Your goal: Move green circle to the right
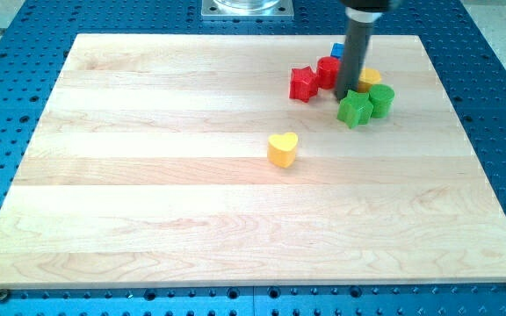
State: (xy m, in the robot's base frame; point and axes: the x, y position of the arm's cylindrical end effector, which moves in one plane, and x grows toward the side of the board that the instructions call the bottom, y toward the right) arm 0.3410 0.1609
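The green circle (381, 99) lies at the view's upper right, touching a green star (354, 109) on its left. My tip (344, 94) sits just above the green star and left of the green circle, close to both. Behind the rod are a red block (327, 70) and a blue block (337, 50), both partly hidden. A yellow block (370, 77) peeks out to the right of the rod, just above the green circle.
A red star (303, 83) lies to the left of the cluster. A yellow heart (282, 149) lies alone near the board's middle. The wooden board (148, 175) rests on a blue perforated table; its right edge is near the cluster.
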